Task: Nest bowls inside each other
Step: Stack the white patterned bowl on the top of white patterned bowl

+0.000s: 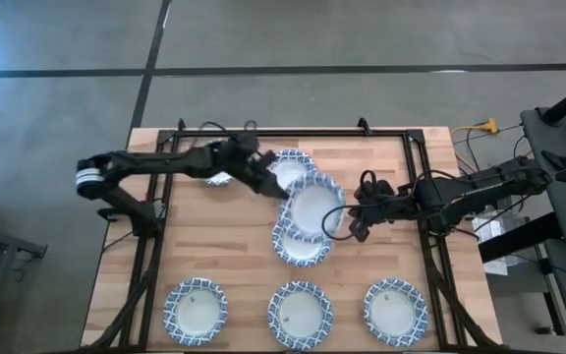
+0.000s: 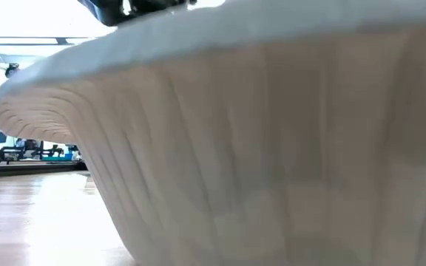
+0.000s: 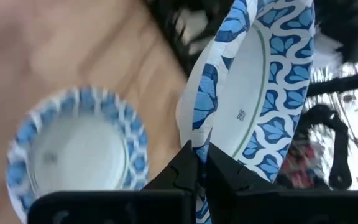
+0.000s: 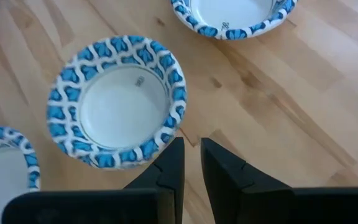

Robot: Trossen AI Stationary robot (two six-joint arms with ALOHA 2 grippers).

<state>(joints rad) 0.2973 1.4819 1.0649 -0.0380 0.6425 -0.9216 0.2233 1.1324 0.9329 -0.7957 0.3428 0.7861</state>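
Observation:
My left gripper (image 1: 268, 185) reaches in from the table's left and is shut on a blue-rimmed white bowl (image 1: 315, 206) over the table's middle. Below it, one bowl (image 1: 301, 246) rests on the wood toward the near side and another (image 1: 288, 165) toward the far side. Part of another bowl (image 1: 219, 178) shows under the left arm. My right gripper (image 1: 355, 224) hangs just right of the held bowl, with a narrow gap between its fingers (image 4: 191, 165) and nothing in it. A bowl (image 4: 117, 102) sits on the wood ahead of it. My left gripper pinches the held bowl's patterned rim (image 3: 199, 144) between its two fingers. The fingers come from the table's left, slanting a little downward. The bowl is tilted steeply and stands beyond the fingertips, its white inside (image 3: 247, 106) showing. Whether it touches the bowls below, I cannot tell.
Three more bowls stand in a row along the near edge (image 1: 195, 307), (image 1: 300, 310), (image 1: 395, 307). The white ribbed wall of one bowl (image 2: 272, 148) fills the low view. A black frame (image 1: 416, 147) borders the table, with cables off its right edge.

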